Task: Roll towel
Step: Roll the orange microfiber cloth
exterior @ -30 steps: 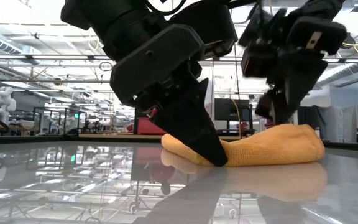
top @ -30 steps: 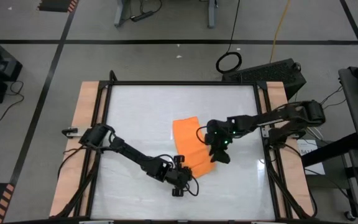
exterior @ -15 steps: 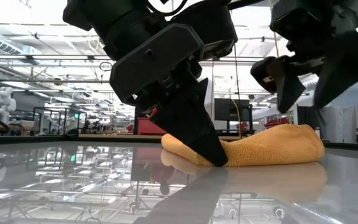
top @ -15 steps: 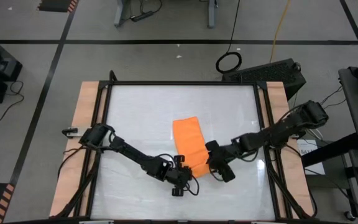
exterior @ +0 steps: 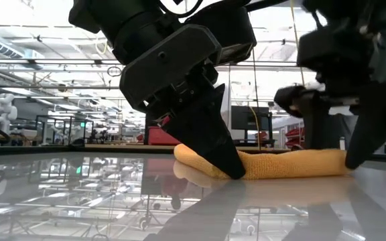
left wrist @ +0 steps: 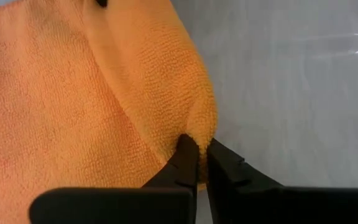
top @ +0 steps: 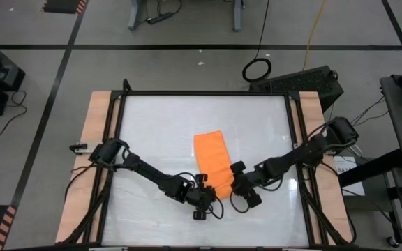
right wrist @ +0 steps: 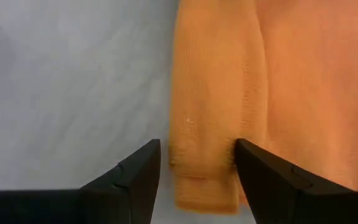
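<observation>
- We see the left claw [left wrist: 196, 163] pinching the towel [top: 213, 162] at its near corner.
- Right claw [right wrist: 194, 163] spread wide, straddling the towel's other near corner.
- Risk, we judge: uneven pull skews the roll.

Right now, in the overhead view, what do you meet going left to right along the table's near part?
Left wooden table edge → left gripper, pinching the towel corner → towel → right gripper, open at the towel's other near corner → right wooden table edge.

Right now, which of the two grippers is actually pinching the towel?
The left gripper: its fingers are closed on the towel corner. The right gripper is open, straddling the folded edge.
</observation>
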